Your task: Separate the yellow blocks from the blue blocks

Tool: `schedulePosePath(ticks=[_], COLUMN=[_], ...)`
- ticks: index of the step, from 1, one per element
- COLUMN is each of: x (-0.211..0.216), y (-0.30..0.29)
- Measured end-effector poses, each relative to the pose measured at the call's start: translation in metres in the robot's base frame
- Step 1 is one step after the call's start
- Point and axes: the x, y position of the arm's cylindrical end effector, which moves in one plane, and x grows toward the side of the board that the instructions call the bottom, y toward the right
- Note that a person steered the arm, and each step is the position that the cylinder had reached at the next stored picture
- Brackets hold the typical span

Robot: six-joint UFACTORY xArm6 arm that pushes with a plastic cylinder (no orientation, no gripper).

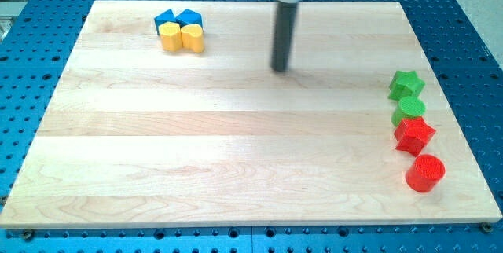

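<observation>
A pale wooden board (236, 143) lies on a blue perforated table (31, 64).

Nearest the view's bottom, by the board's right edge, a red cylinder (425, 173) stands alone. Just above it sits a red star (413, 134), which touches a green cylinder (410, 109) above it. A green star (406, 85) tops that column, touching the green cylinder. All four form a line running up the view's right side.

Farther up, near the middle of the board, my tip (280, 68) rests on the wood. It is the lower end of a dark upright rod, with no jaws to open or close, and it touches no block. It stands well apart from every block, right of the yellow and blue cluster and left of the green and red line.

Farthest away, near the board's top left, four blocks huddle together. A yellow hexagon (170, 38) and a yellow heart (192, 38) sit side by side, touching. Directly behind them, touching, are a blue triangle (164, 20) on the left and a blue pentagon (190, 19) on the right.
</observation>
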Motion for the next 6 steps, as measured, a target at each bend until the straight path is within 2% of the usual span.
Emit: schedulePosePath(ticks=[1,2,3,4,5,6], x=[-0.001,0.003,0.0,-0.04,-0.054,-0.038], y=[-0.077,-0.121,-0.188,-0.184,-0.182,-0.141])
